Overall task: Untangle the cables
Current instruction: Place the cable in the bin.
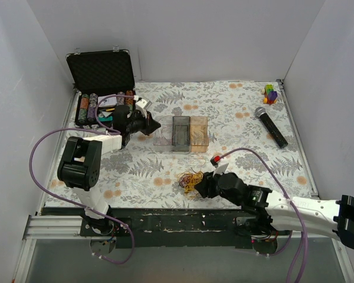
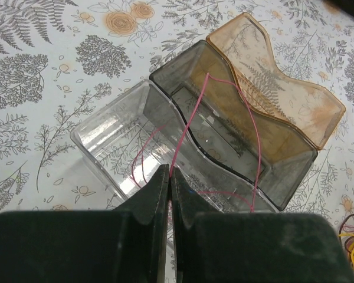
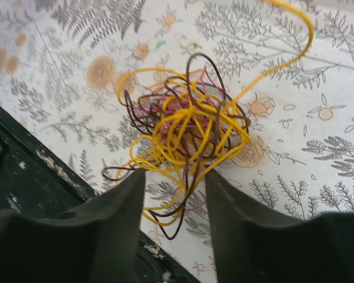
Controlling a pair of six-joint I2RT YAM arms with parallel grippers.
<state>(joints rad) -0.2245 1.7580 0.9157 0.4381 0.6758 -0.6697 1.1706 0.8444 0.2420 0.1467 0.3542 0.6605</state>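
Left gripper [image 2: 169,174] — jaws pressed together, pinching a pink wire [image 2: 189,125] at the tips. From the pinch the wire climbs over the near wall of the grey bin [image 2: 165,79], arches across its inside and drops back down on the right side. A second pink length shows through the clear bin [image 2: 97,127]; I cannot tell if it is the same strand. The gripper hangs at the left end of the bin row, over the clear bin.

Right gripper [image 3: 175,177] — jaws spread, holding nothing. The tips sit at the near edge of the bundle [image 3: 186,127], one either side of its lowest loops; whether they touch is unclear.

The bundle is a knot of yellow, dark brown and pink strands lying on the cloth [image 1: 242,112], near the table's near edge, a little right of centre. One yellow strand trails off to the back.

Bins stand side by side mid-table: clear on the left, grey in the middle, amber bin [image 1: 199,131] on the right, walls touching.

Far left — open case [image 1: 100,71] with chips. Far right — microphone [image 1: 271,127] and coloured blocks [image 1: 271,93]
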